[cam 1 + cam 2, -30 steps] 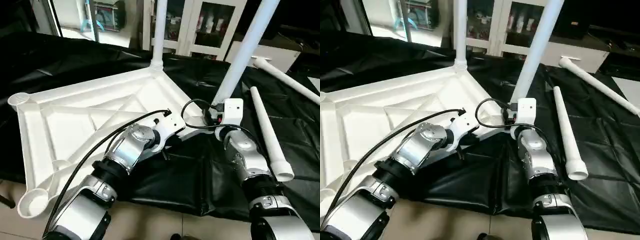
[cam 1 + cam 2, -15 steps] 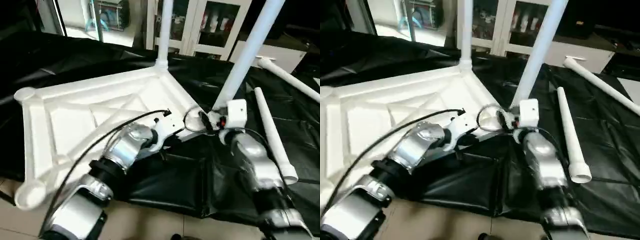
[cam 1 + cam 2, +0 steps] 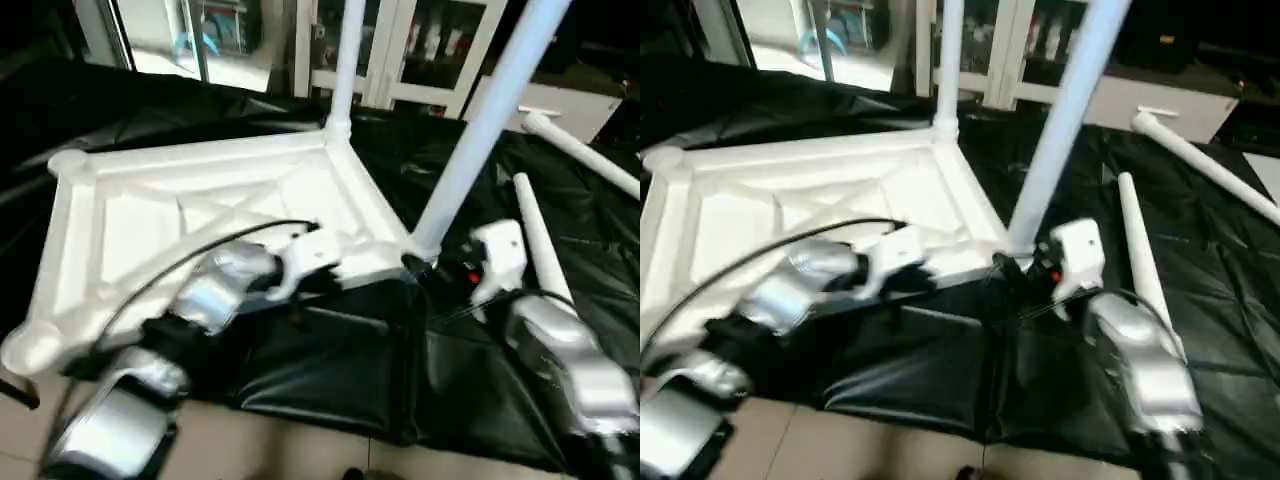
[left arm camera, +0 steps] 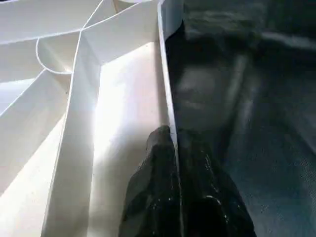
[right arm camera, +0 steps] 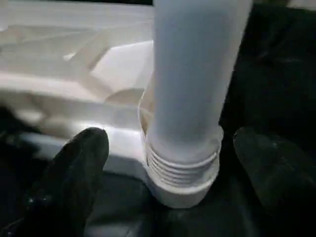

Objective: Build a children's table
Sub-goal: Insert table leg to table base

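The white tabletop lies upside down on a black sheet, its X-ribs facing up. One leg stands in the far corner socket. Another leg stands in the near right socket, where its ribbed end is seated. My left gripper is shut on the tabletop's near rim, one finger on each side of the thin wall. My right gripper is open around the base of that leg, and its fingers stand apart from the leg on both sides.
Two loose white legs lie on the black sheet at the right. Two corner sockets on the left stand open. The sheet ends at bare floor near me. Glass-door cabinets stand behind.
My right gripper's fingers have spread wider, away from the near leg, and that arm has drawn back a little. The left gripper keeps its hold. The head view has shifted.
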